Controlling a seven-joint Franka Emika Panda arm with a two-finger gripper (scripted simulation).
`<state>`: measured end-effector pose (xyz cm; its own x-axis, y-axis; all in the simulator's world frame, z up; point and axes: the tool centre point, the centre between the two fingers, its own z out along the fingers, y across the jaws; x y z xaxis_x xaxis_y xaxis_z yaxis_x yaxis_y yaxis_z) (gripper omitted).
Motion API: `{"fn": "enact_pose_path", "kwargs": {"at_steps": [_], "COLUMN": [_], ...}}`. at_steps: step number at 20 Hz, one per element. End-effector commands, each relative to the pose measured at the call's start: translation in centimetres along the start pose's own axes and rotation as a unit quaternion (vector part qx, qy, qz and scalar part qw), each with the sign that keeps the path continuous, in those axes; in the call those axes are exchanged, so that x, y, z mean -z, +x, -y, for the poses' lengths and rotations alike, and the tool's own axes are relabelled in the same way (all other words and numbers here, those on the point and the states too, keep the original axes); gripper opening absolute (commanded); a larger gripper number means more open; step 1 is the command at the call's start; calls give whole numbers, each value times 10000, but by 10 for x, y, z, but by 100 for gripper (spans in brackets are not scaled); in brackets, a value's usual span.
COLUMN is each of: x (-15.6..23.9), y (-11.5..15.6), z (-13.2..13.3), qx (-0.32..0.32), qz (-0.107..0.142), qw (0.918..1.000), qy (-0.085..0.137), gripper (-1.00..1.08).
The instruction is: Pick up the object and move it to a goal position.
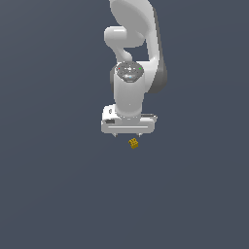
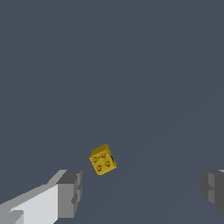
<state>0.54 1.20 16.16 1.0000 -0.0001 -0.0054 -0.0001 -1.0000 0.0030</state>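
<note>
The object is a tiny mustard-yellow block with small studs on top (image 1: 133,143). It lies on the flat grey surface just below the white gripper in the exterior view. In the wrist view the block (image 2: 103,159) lies ahead of the fingers, nearer to one grey fingertip (image 2: 70,192) than to the other (image 2: 213,190). My gripper (image 1: 127,134) (image 2: 141,192) is open wide and holds nothing. It hangs over the surface with its fingers pointing down, apart from the block.
The white arm (image 1: 133,48) rises behind the gripper toward the top of the exterior view. A plain dark grey surface (image 1: 58,185) fills the rest of both views. No goal marker shows.
</note>
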Motion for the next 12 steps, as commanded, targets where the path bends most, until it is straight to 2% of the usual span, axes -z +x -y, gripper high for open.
{"fn": "enact_pose_path", "kwargs": {"at_steps": [1, 7, 12], "x": [-5, -26, -52], "y": [-2, -11, -24], "z": [2, 9, 19], "qx": [109, 612, 1260], "qz": [2, -2, -9], "qw": [9999, 9981, 9920], "qy": [-4, -17, -20], "gripper": [100, 100, 100]}}
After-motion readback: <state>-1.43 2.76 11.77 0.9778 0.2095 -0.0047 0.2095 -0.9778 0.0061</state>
